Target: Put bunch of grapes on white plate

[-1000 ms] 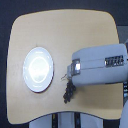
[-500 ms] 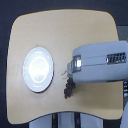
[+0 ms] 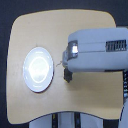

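The tool (image 3: pixel 68 74) appears clenched on the grapes (image 3: pixel 68 76), though the arm hides most of the bunch. The plate (image 3: pixel 38 69) lies near, toward the exterior view's left. Carry the grapes across above the rim and release over the shallow centre. Bare worktop (image 3: pixel 45 30) surrounds the plate; its edges are well apart.

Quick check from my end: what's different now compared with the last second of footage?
The gripper with the bunch of grapes has lifted slightly and shifted toward the white plate, on the exterior view's left. The jaws grip it. Plate and table are unchanged.
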Robot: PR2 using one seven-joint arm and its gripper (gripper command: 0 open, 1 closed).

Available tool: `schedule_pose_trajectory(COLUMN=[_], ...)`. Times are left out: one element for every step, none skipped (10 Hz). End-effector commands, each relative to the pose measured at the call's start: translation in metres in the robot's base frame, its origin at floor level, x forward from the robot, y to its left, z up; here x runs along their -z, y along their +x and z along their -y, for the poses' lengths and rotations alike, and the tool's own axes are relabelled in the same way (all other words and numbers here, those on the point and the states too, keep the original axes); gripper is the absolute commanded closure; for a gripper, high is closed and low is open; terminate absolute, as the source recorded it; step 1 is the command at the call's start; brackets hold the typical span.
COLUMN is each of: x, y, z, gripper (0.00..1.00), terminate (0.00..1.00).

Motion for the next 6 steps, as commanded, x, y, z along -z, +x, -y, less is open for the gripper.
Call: schedule_pose_trajectory(x=[-0.074,-0.076,-0.075,-0.071,-0.065,-0.061], y=[0.024,0.028,0.03,0.033,0.032,0.036], z=[-0.033,-0.045,-0.055,-0.072,-0.097,-0.117], gripper=[1.0,1.0,1.0,1.0,1.0,1.0], terminate=[0.0,0.0,0.0,0.0,0.0,0.0])
